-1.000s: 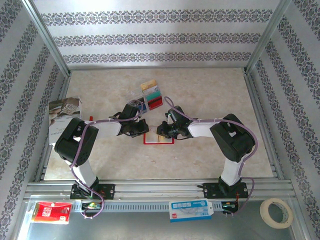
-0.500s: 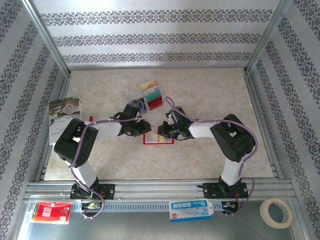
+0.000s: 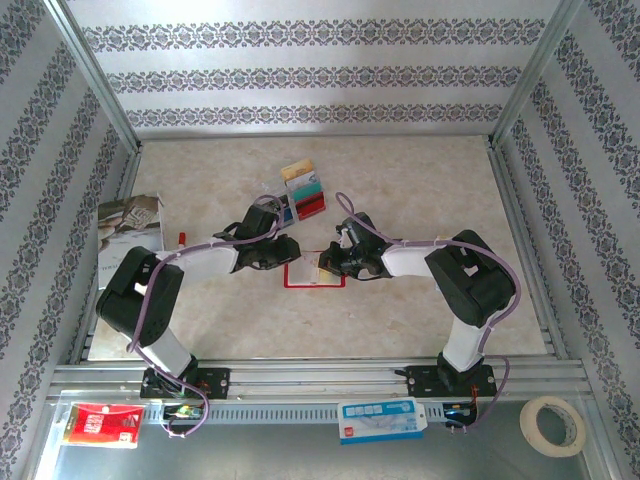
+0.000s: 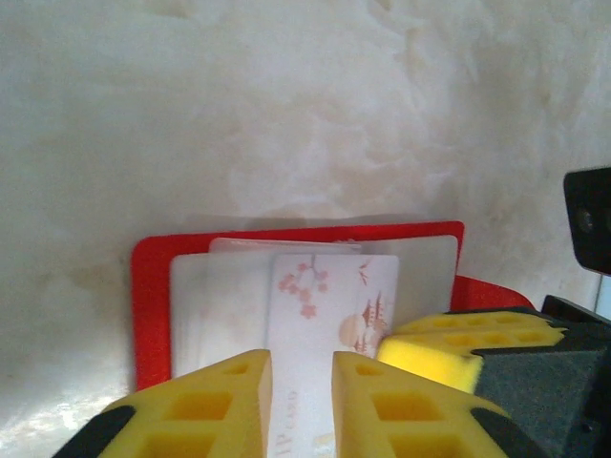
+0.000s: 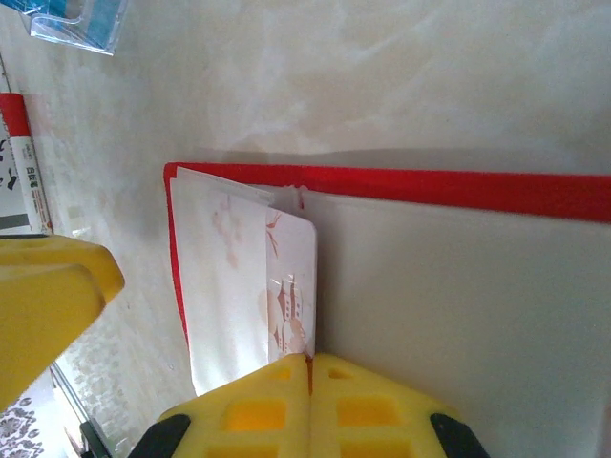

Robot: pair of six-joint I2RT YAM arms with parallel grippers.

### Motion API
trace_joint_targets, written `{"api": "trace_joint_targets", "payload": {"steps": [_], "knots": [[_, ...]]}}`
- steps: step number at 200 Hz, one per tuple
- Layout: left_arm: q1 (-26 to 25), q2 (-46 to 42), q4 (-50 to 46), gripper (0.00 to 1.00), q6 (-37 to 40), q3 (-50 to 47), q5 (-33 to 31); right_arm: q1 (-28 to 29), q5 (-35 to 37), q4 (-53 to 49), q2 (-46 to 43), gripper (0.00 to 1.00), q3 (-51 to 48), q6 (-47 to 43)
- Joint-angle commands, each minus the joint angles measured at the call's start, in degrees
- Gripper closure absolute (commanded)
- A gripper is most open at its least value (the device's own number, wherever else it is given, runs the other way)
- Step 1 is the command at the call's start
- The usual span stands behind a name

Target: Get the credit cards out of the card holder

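Left claw (image 4: 302,405): parted yellow foam pads (image 4: 215,405) over glossy blossom-printed card (image 4: 329,301)

Left arm (image 3: 135,295): showing bulky black joint housings and smooth white links.
Right arm (image 3: 470,282): wearing the same black-and-white shells.
Cables (image 3: 190,254): purple leads are running along both arms.
Bases (image 3: 185,380): black blocks are carrying thin wires.
Left tool (image 4: 302,367): showing yellow fingers (image 4: 229,401) with square recesses, black mounts.
Right tool (image 5: 307,367): showing matching yellow fingers.
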Motion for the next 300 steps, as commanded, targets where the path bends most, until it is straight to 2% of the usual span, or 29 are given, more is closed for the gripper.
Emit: {"api": "trace_joint_targets", "payload": {"steps": [1,29,51,75,93,125,159,176,195,220,235,265,300], "knots": [[-1.2,1.9,1.5,0.81,-1.3,1.1,2.8,-0.2,0.7,-0.3,0.6,0.95,0.7,-0.2],[-1.5,5.9,2.4,0.85,-1.4,2.1,4.5,-0.4,0.3,-0.2,0.2,0.94,0.2,-0.3],[-1.5,7.4,2.4,0.87,-1.7,1.5,3.3,-0.4,-0.8,0.1,0.4,0.93,0.3,-0.5],[-1.5,8.3,2.3,0.88,-2.0,0.1,2.3,-0.3,-2.4,0.4,0.4,0.84,1.1,-1.4],[-1.5,8.4,2.6,0.89,-1.7,-0.9,1.4,-0.1,-3.6,2.0,0.4,0.81,1.1,-1.4],[-1.5,8.8,1.7,0.89,-0.4,-1.1,0.8,0.1,-3.4,3.0,1.3,0.82,1.5,-0.3],[-1.5,8.9,2.2,0.89,-0.3,-1.5,0.3,0.1,-1.6,3.3,1.3,0.86,0.7,0.5],[-1.5,8.3,2.7,0.84,0.0,-1.6,0.5,-0.1,-0.8,3.3,1.2,0.92,0.2,1.0],[-1.2,6.7,3.1,0.74,0.1,-1.6,0.3,-0.7,0.7,3.3,-0.3,0.96,-1.1,1.3],[-0.2,4.0,7.2,0.65,-0.9,-2.5,2.3,-1.9,2.2,3.4,-3.8,1.0,-3.8,-0.3],[0.4,2.6,10.8,0.61,0.5,-3.1,4.6,-2.8,3.2,3.6,-5.8,1.0,-5.4,-1.5],[1.9,-0.8,12.1,0.51,1.6,-3.2,5.5,-4.3,3.1,6.5,-9.7,1.0,-8.6,-2.3],[4.0,-6.7,16.2,0.39,-1.0,-5.0,7.5,-5.3,2.5,11.2,-16.2,1.0,-11.5,-3.0]]}}
